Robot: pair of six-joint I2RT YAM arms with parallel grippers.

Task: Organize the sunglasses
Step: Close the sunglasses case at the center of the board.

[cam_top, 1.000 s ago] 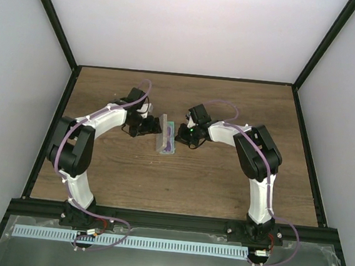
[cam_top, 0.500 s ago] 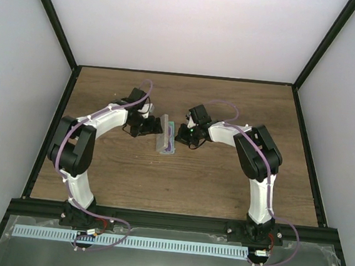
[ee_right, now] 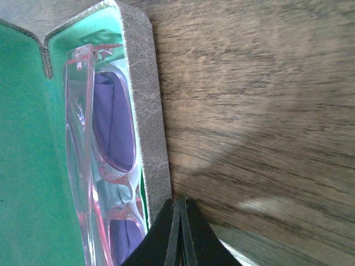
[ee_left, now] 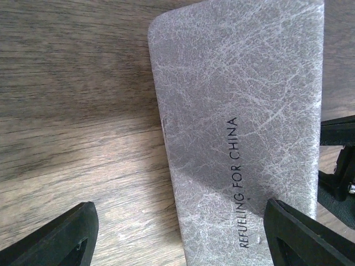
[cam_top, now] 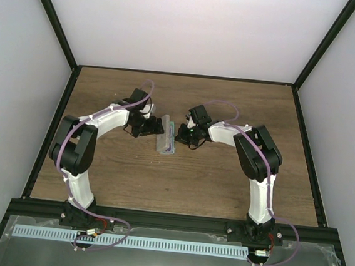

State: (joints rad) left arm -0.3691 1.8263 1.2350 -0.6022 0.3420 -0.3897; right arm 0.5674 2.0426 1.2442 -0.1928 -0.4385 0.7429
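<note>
The sunglasses (ee_right: 113,127), with a thin pink frame and purple lenses, lie inside the open grey case (ee_right: 152,127) on its green lining (ee_right: 28,166). In the top view the case (cam_top: 165,138) sits mid-table between both grippers. My right gripper (ee_right: 180,224) is shut, holding nothing, with its tips against the outside of the case's right wall. My left gripper (ee_left: 180,235) is open, and the lid's grey outer face (ee_left: 244,111), printed "REFUELING FOR CHINA", fills the view ahead of it. One of its fingers (ee_left: 305,235) overlaps the lid and the other stands over bare wood.
The wooden table (cam_top: 223,181) is ringed by a black frame and white walls. Both arms reach in from the near edge and meet at the case. My right gripper's black body (ee_left: 338,177) shows past the lid's far edge in the left wrist view.
My left gripper has edged a little right toward the case, and the lid has tipped slightly further closed. The right gripper has stayed put.
</note>
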